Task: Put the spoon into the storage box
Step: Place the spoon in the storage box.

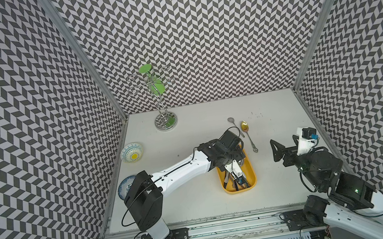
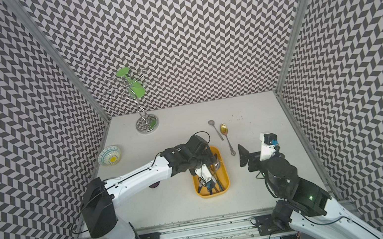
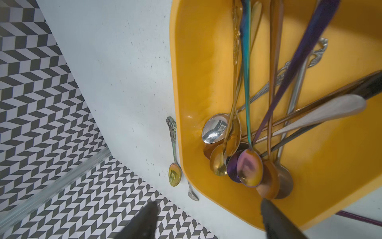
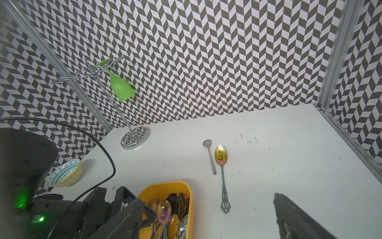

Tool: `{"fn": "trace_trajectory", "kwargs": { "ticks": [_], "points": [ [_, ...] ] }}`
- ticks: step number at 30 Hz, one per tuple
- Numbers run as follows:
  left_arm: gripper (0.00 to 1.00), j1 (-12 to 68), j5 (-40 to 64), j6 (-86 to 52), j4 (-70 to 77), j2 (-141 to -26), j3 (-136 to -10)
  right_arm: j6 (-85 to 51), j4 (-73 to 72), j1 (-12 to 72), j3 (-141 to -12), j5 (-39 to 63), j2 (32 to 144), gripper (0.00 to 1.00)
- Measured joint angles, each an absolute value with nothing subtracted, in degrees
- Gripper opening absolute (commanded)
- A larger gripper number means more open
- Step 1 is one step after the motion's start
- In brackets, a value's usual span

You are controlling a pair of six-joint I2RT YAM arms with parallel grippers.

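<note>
box [image 1: 251, 170]: pile [image 3: 248, 165] lies inside | left claw [image 3: 208, 207]: released, empty, over box's far end; I'd lift straight up so no handles snag | right claw [image 4: 207, 199]: released, empty, right of box | gold spoon [image 4: 221, 155], silver spoon [image 4: 210, 157]: on table just beyond box, next up

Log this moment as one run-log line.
left gripper: open above storage box | right gripper: open, empty | on table: gold spoon, small silver spoon

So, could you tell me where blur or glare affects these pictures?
Left wrist view: the dark fingers and aluminium corner post are blurred; polished metal spoon bowls in the shallow yellow plastic tub show reflections. Right wrist view: its dark fingers are soft.
</note>
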State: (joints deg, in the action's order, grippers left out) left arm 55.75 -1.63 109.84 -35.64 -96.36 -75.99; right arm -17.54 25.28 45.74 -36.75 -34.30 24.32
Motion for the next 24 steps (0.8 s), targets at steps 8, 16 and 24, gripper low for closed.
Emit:
{"fn": "trace_trajectory", "kwargs": {
  "ticks": [8, 16, 24],
  "points": [
    [0.99, 55.4, -1.4, 105.4, -36.2, -95.0, -77.1, -17.5, 25.3, 45.7, -36.8, -34.3, 24.3, 0.99],
    [1.00, 53.8, -4.8, 91.6, -33.2, -88.0, -76.9, -17.5, 25.2, 45.7, -36.8, -34.2, 24.9, 0.99],
    [1.00, 47.6, -10.8, 70.7, -29.8, -81.0, -73.7, -17.5, 25.3, 45.7, -36.8, -33.3, 31.4, 0.99]
  ]
}}
